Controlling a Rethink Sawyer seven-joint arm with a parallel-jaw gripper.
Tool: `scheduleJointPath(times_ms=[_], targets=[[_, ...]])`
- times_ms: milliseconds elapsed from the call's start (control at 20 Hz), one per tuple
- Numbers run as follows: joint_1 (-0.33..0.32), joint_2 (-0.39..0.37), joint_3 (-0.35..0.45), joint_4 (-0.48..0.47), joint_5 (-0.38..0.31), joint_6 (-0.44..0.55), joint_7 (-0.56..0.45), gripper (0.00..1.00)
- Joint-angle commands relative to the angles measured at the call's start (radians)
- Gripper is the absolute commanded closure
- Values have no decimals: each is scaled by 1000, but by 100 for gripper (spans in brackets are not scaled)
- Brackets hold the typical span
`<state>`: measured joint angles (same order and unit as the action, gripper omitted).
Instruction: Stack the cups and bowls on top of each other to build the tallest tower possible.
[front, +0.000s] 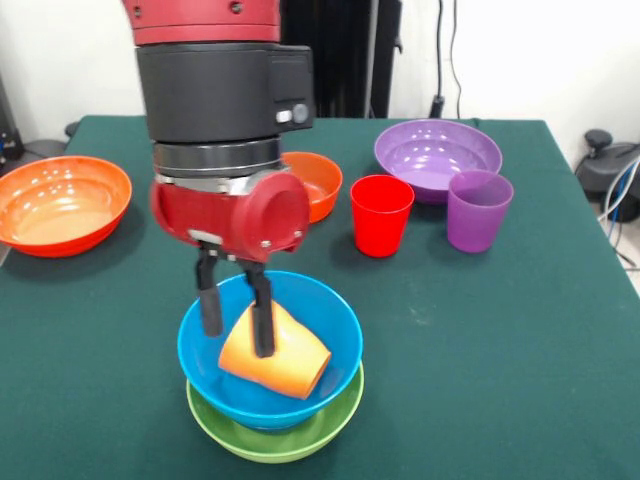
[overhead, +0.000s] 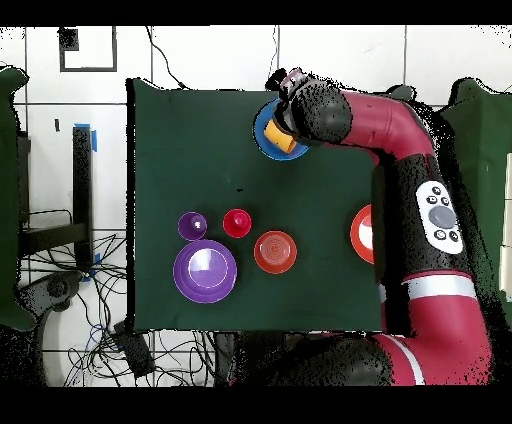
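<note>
Front view: the pincer (front: 236, 320) is hanging above the light blue bowl (front: 330, 325), its two black fingers (front: 211, 300) standing apart. One finger is crossing in front of the orange cup (front: 285, 358); the other shows just beside the cup's left end. The fingers are not pressing on the cup.

The orange cup is lying on its side in the light blue bowl, long axis running roughly left to right and dipping a little to the right. One end is facing lower right toward the bowl's near wall; which end is the mouth cannot be told.

The light blue bowl is sitting nested in the lime green bowl (front: 300, 440), both upright at the near middle of the green worktop (front: 500, 340).

Other items, all upright and well apart from the pile:
- wide orange-red bowl (front: 62, 205) at the left edge
- small orange bowl (front: 318, 185), partly hidden behind the arm (front: 225, 90)
- red cup (front: 381, 215) near the purple cup (front: 478, 210)
- purple bowl (front: 437, 155) just behind both cups

Overhead view: the arm is covering most of the pile; a blue rim and a bit of orange are showing.
</note>
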<state>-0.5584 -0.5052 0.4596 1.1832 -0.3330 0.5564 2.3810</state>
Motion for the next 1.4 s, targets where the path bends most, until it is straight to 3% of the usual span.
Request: scheduleJointPath(times_ms=[50, 400, 700, 1100, 1400], targets=[[13, 18, 127, 89, -54, 66, -298, 0], [29, 19, 147, 72, -53, 99, -268, 0], [19, 24, 167, 70, -86, 133, -335, 0], [-17, 10, 187, 165, -118, 32, -308, 0], [-33, 5, 208, 191, -151, 7, -290, 0]])
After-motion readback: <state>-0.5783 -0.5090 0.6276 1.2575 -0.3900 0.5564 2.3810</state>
